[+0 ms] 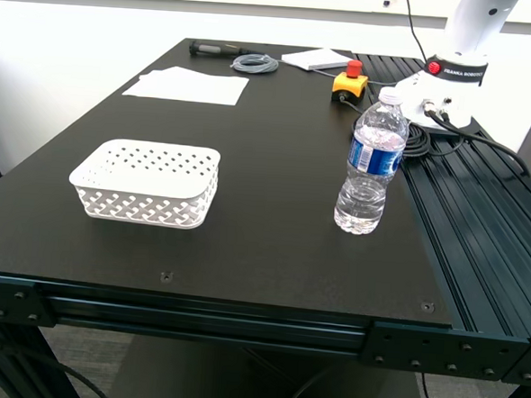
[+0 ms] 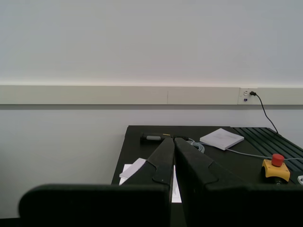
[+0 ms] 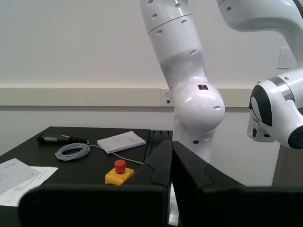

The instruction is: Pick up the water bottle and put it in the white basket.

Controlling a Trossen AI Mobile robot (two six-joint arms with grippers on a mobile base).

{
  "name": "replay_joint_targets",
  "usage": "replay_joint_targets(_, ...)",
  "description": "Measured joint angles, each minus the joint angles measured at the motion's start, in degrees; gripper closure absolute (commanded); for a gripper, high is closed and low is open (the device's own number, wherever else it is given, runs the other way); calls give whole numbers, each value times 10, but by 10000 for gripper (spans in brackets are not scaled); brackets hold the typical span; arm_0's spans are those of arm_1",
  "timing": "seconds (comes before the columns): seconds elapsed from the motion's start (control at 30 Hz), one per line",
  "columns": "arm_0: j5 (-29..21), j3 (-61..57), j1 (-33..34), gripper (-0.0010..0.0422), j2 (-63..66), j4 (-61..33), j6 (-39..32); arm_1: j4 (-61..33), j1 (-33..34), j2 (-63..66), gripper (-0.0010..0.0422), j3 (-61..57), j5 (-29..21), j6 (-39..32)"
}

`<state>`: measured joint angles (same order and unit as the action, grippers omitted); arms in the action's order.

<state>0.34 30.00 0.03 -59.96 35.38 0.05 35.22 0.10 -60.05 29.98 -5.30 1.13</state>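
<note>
The water bottle (image 1: 372, 160), clear ribbed plastic with a white cap and blue-and-white label, stands upright on the black table (image 1: 274, 209) toward the exterior view's right. The white basket (image 1: 147, 182) sits empty toward the exterior view's left. Neither arm shows in the exterior view. My first gripper (image 2: 173, 142) is shut and empty, held above the table's near side and facing the far wall. My second gripper (image 3: 171, 143) is shut and empty, facing the white robot. Bottle and basket are out of both wrist views.
A white robot arm (image 1: 459, 57) stands on its base at the back right, with black cables (image 1: 422, 141) coiled beside it. A yellow box with a red button (image 1: 349, 83), a grey cable coil (image 1: 255, 64), white papers (image 1: 189, 84), a booklet (image 1: 316, 59) and a black tool (image 1: 212, 48) lie at the back.
</note>
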Motion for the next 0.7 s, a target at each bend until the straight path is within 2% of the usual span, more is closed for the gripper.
replay_joint_targets(0.57,0,0,0,412,0,0,0,0,0,0,413,0,0,0)
replay_joint_targets(0.63,0,0,0,412,0,0,0,5,0,0,413,0,-23,0)
replay_joint_targets(0.7,0,0,0,412,0,0,0,5,3,-4,413,10,-101,-6)
